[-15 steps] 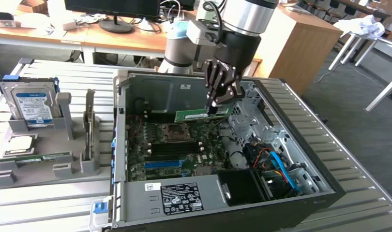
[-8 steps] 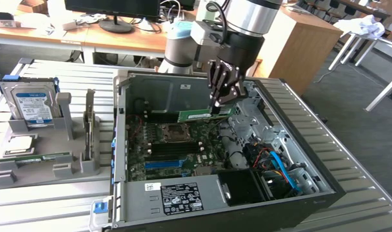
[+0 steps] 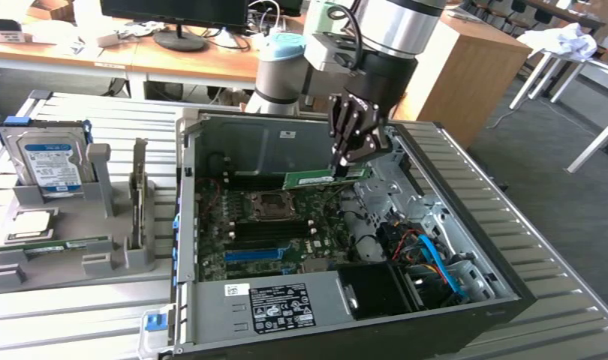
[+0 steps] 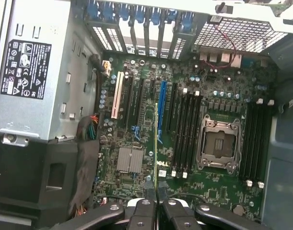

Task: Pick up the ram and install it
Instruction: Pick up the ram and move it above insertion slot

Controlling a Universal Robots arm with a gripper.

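My gripper [image 3: 344, 169] hangs over the open computer case [image 3: 484, 247], shut on the ram [image 3: 322, 179], a long green stick that juts toward the exterior view's left, above the motherboard [image 3: 274, 232]. In the wrist view the ram [image 4: 157, 143] appears edge-on as a thin line running out from between the fingertips of the gripper [image 4: 157, 203]. There it hovers above the board just left of the blue expansion slot [image 4: 161, 108], on the side away from a bank of black memory slots [image 4: 187, 134]. A second bank of memory slots [image 4: 256, 139] lies on the other side of the open processor socket [image 4: 218, 139].
The power supply [image 3: 279, 306] fills the case's near corner, with cables [image 3: 434, 259] beside it. On the exterior view's left, a grey fixture [image 3: 73, 262] carries a hard drive [image 3: 46, 161], a square processor chip [image 3: 31, 225], another green stick [image 3: 58, 245] and an upright card [image 3: 139, 196].
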